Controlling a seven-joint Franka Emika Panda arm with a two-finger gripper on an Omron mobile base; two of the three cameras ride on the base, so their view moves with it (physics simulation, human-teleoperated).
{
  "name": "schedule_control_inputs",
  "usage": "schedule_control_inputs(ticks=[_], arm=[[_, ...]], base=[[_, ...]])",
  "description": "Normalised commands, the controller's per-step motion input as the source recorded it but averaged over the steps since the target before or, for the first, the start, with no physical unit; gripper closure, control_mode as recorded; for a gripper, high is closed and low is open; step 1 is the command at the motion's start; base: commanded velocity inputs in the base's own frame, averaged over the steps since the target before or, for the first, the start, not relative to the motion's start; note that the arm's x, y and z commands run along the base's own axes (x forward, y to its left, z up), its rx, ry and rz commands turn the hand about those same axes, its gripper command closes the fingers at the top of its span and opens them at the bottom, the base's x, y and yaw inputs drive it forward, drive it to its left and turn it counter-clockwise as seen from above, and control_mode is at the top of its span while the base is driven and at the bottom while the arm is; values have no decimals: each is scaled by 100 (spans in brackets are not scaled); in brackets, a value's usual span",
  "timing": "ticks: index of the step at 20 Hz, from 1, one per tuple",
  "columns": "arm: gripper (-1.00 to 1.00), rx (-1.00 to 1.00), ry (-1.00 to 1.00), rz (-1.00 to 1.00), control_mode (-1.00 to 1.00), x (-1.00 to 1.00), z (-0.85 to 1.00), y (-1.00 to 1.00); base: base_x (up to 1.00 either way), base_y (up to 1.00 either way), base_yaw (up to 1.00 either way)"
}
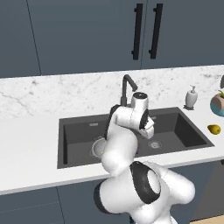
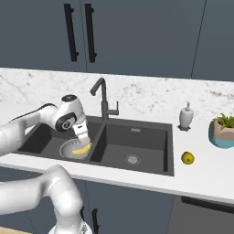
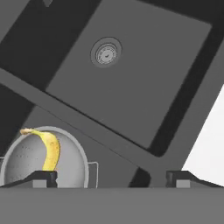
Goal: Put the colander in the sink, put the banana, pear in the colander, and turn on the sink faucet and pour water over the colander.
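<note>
Judging from the scene, the colander point(image 3: 43, 157) is set in the sink's point(image 2: 151, 164) left basin with the banana point(image 3: 49, 148) inside, under the wide-open, empty claw point(image 3: 111, 178), while the pear point(image 2: 187, 158) is left on the desk near its right front edge and the sink faucet point(image 2: 103, 98) is not yet turned on.

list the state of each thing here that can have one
colander: in the left basin of the sink, upright, banana inside
banana: lying in the colander, not held
pear: on the counter right of the sink, not yet in the colander
sink faucet: no water visible running
gripper: open, empty, above the sink
cabinet doors: shut
</note>
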Motion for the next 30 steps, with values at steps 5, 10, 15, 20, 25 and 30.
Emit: schedule_control_inputs(ticks=[5,10,15,20,25,30], arm=[[-100,0,-16,16,-100,-100,78,-100],[-100,0,-5,10,-100,-95,66,-100],[-100,0,3,7,-100,-36,30,-100],[-100,0,14,7,-100,-10,19,-100],[-100,-1,28,8,-100,10,13,-100],[-100,-6,20,16,-100,39,0,-100]], base=[[0,0,0],[0,0,0],[0,0,0],[0,0,0],[0,0,0],[0,0,0]])
